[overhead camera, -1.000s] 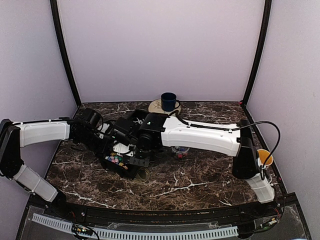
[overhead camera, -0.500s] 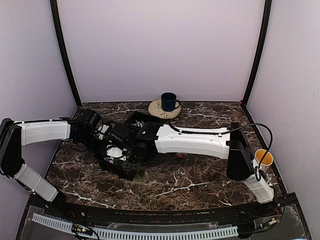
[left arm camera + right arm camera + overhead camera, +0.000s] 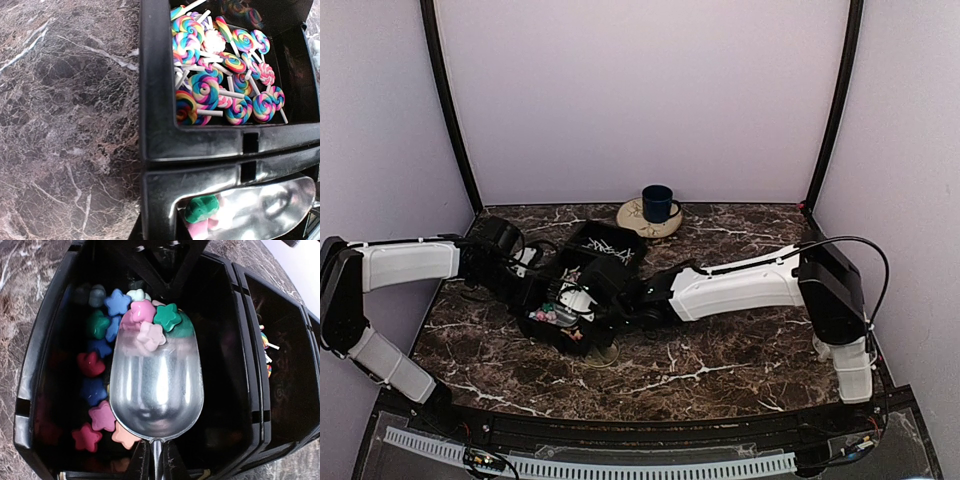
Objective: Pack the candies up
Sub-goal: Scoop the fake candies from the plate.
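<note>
The right claw (image 3: 154, 458) was shut tight on the thin handle of a metal scoop (image 3: 155, 390). The scoop was down inside one end part of the black tray (image 3: 44, 345), with its round front pointing away from the claw. A few star candies (image 3: 118, 301) sat at the front of the scoop: a pink one, a pale pink one and a green one. More stars lay in the tray around the scoop, on the left side and under it. They were blue, green, red, pink and peach. The next part of the tray was full of swirl lollipops (image 3: 207, 90) with short white sticks, all piled on each other. In the view from above, the far part of the tray held some pale sticks (image 3: 607, 246). The tray stood on the dark marble desk (image 3: 65, 100), near the middle left. The left claw (image 3: 528, 278) was right at the left side of the tray, nearly closed, with the tray's edge between its fingers. The right arm reached all the way across the desk to the tray. At the back of the desk, right beside the far end of the tray, a blue cup (image 3: 657, 202) stood on a round plate (image 3: 632, 216).
</note>
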